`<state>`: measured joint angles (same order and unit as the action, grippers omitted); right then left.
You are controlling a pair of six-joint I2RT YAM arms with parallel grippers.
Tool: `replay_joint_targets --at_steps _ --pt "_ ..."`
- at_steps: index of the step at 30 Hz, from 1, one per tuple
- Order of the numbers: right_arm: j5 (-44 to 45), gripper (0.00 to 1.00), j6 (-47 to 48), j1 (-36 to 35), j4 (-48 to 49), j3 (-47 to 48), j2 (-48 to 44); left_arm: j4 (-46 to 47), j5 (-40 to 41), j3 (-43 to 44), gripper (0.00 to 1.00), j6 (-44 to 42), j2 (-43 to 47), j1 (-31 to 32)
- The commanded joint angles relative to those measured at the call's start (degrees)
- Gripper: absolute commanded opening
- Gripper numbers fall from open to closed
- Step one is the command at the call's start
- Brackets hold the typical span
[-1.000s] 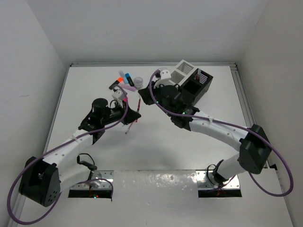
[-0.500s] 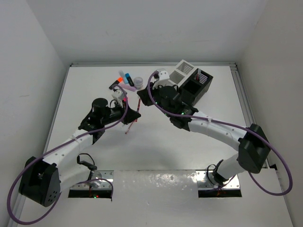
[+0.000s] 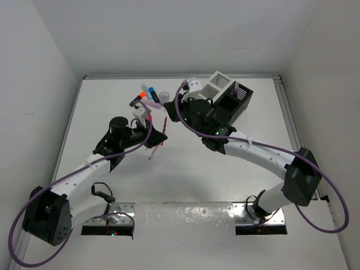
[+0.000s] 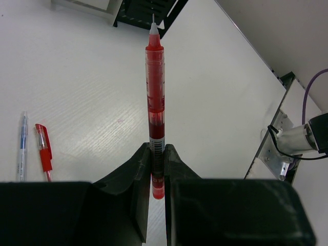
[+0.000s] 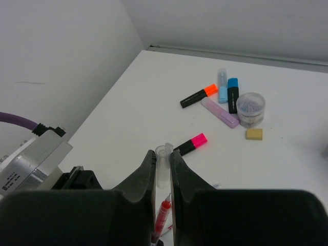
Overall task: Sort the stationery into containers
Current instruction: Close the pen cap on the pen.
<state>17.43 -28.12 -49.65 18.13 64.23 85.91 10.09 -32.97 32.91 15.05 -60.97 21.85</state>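
My left gripper (image 4: 157, 154) is shut on a red pen (image 4: 155, 102) whose bare tip points toward the containers. In the top view this gripper (image 3: 157, 135) sits mid-table. My right gripper (image 5: 163, 161) is shut on a clear pen cap (image 5: 163, 166), held just beyond the red pen's tip (image 5: 163, 218). In the top view the right gripper (image 3: 170, 111) is left of the white box (image 3: 216, 85) and the black box (image 3: 235, 104). Loose highlighters lie at the back: orange-capped (image 5: 199, 95), light blue (image 5: 222, 86), blue (image 5: 233, 92), purple (image 5: 220, 113), pink-capped (image 5: 189, 144).
A round clear roll (image 5: 250, 108) and a tan eraser (image 5: 254, 134) lie beside the highlighters. A second red pen (image 4: 43, 154) and a clear pen (image 4: 22, 146) lie on the table under my left arm. The black box (image 4: 148, 10) holds some items.
My right gripper has drawn back a little toward the far side with the clear cap, away from the red pen's tip. The left arm has stayed still.
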Motion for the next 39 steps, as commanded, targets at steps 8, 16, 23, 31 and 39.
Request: replay_joint_targets --at_steps 8,16,23,31,39 --pt "0.8 0.0 -0.3 -0.4 1.9 0.2 -0.2 2.3 0.7 2.2 0.0 -0.7 1.4 0.0" --pt "0.1 0.0 -3.0 -0.6 1.4 -1.9 -0.5 2.4 1.1 2.0 0.0 -0.6 1.5 -0.1" --pt "0.1 0.0 -3.4 -0.7 1.5 -2.4 0.3 2.2 1.1 2.1 0.0 -1.0 1.6 0.0" --pt "-0.6 0.0 -5.1 -0.7 2.3 -2.7 1.3 2.7 1.2 2.0 0.0 -1.1 1.5 0.0" --pt "-0.1 0.0 -4.2 -0.7 1.7 -3.3 1.7 2.6 1.5 2.0 0.0 -1.7 1.9 0.0"
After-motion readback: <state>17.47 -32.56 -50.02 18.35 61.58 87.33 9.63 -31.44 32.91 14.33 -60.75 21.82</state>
